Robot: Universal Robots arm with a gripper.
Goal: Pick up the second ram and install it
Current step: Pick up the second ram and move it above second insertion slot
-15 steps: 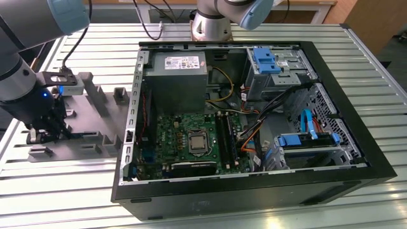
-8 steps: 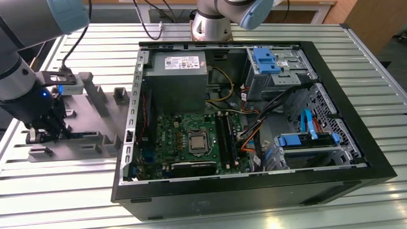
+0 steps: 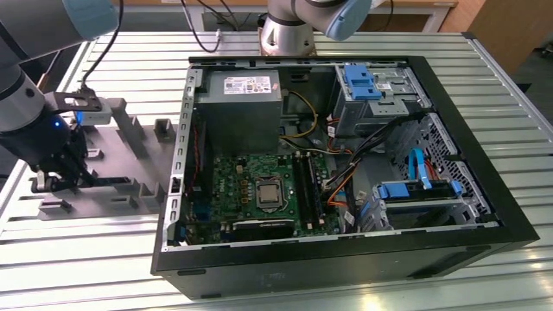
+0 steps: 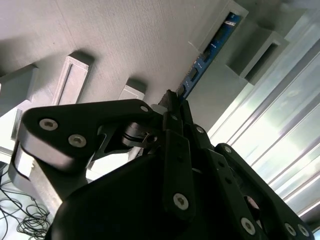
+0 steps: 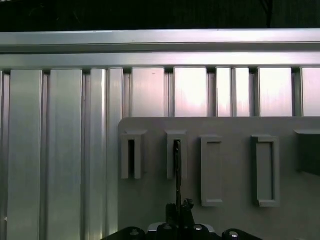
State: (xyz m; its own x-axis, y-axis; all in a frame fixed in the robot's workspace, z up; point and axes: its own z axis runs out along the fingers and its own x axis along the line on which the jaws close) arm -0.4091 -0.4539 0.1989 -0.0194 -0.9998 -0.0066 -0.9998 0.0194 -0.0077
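The second ram (image 4: 209,48) is a thin blue-green circuit strip standing on edge in a slotted grey block (image 4: 235,30) of the fixture. In the first wrist view the second ram (image 5: 176,167) shows edge-on as a dark line running out of a slot. My gripper (image 4: 172,102) is shut on the strip's near end, with the black fingers (image 4: 197,132) meeting around it. In the exterior view my gripper (image 3: 62,180) hangs low over the grey fixture plate (image 3: 121,188) at that view's left, beside the open computer case (image 3: 346,259).
Inside the case lie the green motherboard (image 3: 229,188) with its silver processor (image 3: 269,193) and black memory slots (image 3: 307,188), a power supply (image 3: 243,107), loose cables and blue drive brackets (image 3: 413,190). A second arm's base (image 3: 289,29) stands behind the case. The table is ribbed aluminium.
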